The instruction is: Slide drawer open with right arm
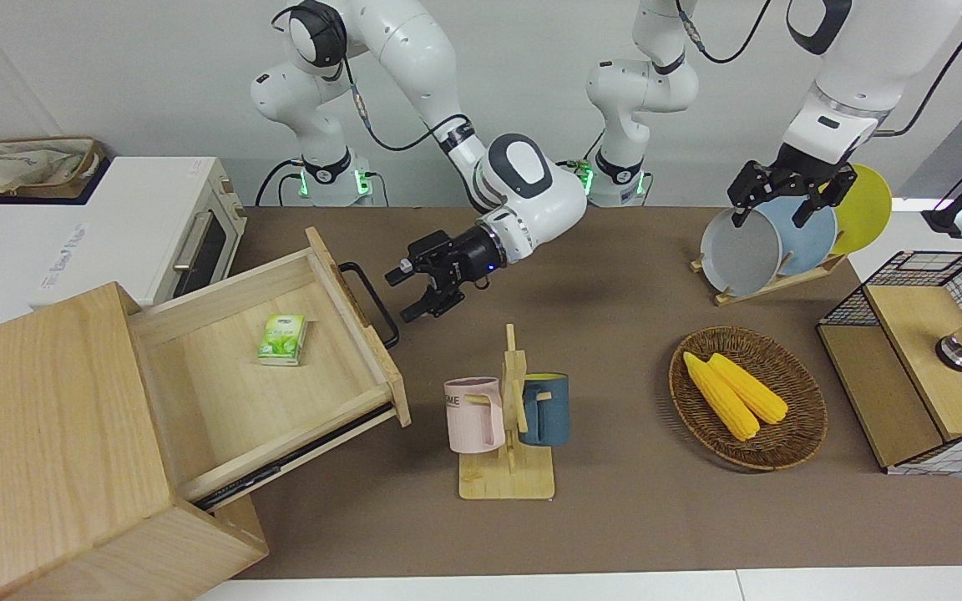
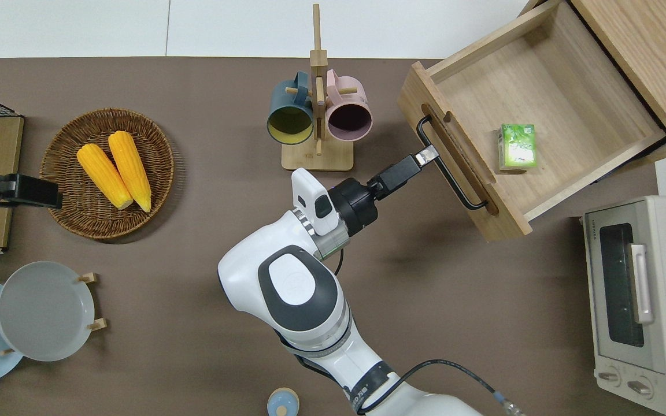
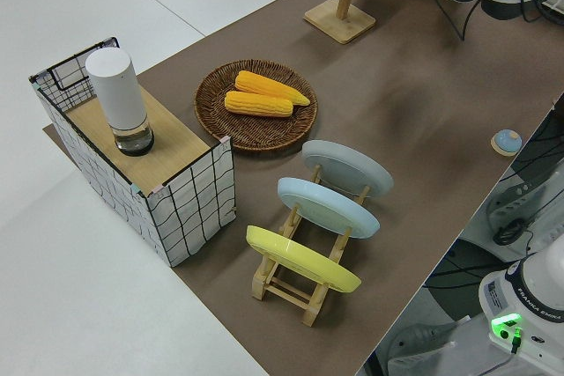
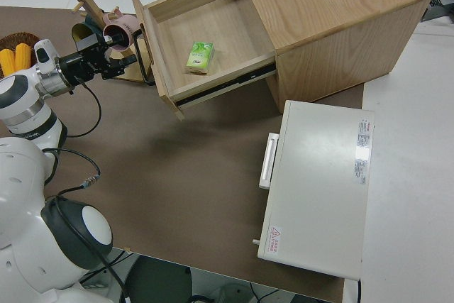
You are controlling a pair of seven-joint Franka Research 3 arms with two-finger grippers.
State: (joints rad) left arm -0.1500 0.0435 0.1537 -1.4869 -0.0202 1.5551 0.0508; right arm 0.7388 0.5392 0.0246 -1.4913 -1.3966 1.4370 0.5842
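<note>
One drawer (image 1: pixel 272 376) open; one green packet (image 1: pixel 283 339) inside.

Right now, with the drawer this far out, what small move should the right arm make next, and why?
Probably draw the right tool straight back from the black metal bar handle of the wide light-wood drawer. The drawer already stands far out, showing a small green packet inside, and in the front view the open tool looks apart from the handle.
</note>
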